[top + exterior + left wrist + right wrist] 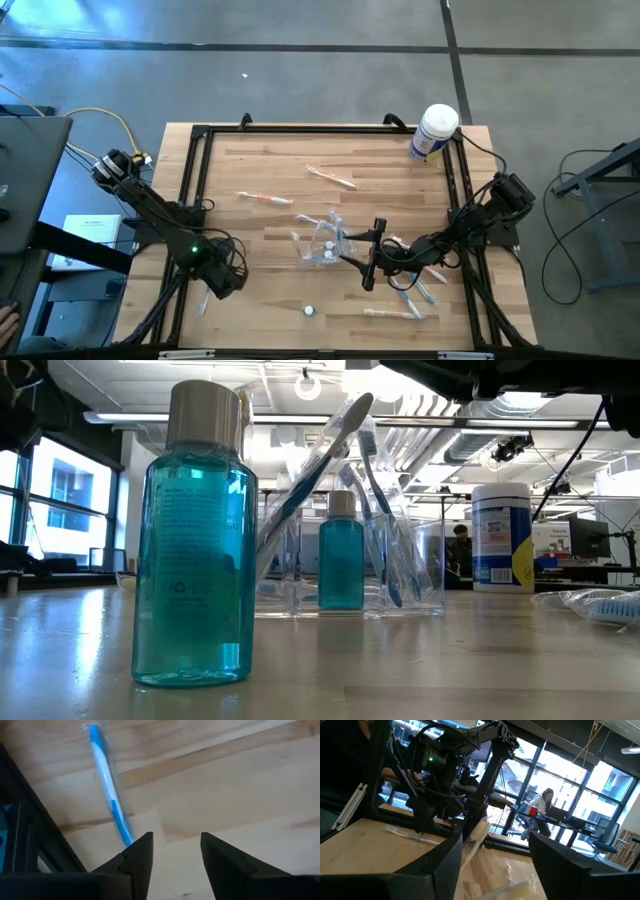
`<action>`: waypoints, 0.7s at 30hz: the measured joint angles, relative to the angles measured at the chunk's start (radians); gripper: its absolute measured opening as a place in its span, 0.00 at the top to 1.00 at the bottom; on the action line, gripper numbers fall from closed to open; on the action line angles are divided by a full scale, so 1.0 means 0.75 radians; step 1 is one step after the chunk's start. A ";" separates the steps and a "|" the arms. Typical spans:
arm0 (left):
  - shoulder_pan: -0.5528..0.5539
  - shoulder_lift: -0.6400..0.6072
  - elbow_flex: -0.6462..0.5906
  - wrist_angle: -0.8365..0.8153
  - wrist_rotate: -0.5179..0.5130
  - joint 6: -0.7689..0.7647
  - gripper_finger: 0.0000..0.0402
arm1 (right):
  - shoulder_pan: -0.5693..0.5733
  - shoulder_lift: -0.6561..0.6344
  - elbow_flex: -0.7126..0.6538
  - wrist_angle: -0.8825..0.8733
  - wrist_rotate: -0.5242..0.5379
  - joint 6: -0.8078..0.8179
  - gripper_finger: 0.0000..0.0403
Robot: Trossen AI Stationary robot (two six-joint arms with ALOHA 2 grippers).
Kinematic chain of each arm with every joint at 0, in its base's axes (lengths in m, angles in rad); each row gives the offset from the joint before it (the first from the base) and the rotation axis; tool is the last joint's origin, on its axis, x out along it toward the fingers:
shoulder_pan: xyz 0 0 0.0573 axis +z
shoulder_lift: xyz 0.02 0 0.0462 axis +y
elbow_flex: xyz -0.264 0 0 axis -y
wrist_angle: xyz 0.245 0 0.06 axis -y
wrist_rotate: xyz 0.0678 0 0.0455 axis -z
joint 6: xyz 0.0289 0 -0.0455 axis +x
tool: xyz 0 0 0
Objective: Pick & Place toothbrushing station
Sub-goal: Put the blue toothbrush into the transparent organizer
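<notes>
Near table's left edge: left gripper (221,275) open over blue toothbrush (107,792) | station (324,243) mid-table

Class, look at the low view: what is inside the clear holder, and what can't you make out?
Inside the holder stand toothbrushes, leaning with heads up, and a small blue bottle. The big bottle in front covers the holder's left side, so anything there is hidden.

The high view looks straight down on the whole wooden table (270,170) and both arms, while the low view sits at tabletop height, very near a teal bottle (193,540), facing the room. The left wrist view looks closely down at the tabletop. The right wrist view looks level across it; the 2 level views share the room beyond.
</notes>
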 joint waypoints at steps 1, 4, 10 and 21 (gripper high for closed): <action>0.000 -0.001 0.000 0.003 0.000 0.010 0.60 | 0.000 0.000 0.000 0.000 0.000 0.000 0.45; 0.000 -0.001 0.000 0.004 -0.002 0.066 0.60 | 0.000 0.000 0.000 0.000 0.000 0.000 0.45; -0.009 0.014 0.000 -0.027 0.026 0.072 0.60 | 0.000 0.000 0.000 0.000 -0.001 0.000 0.45; -0.011 0.196 -0.001 -0.082 0.182 0.083 0.60 | 0.009 0.000 0.000 0.000 -0.001 0.000 0.45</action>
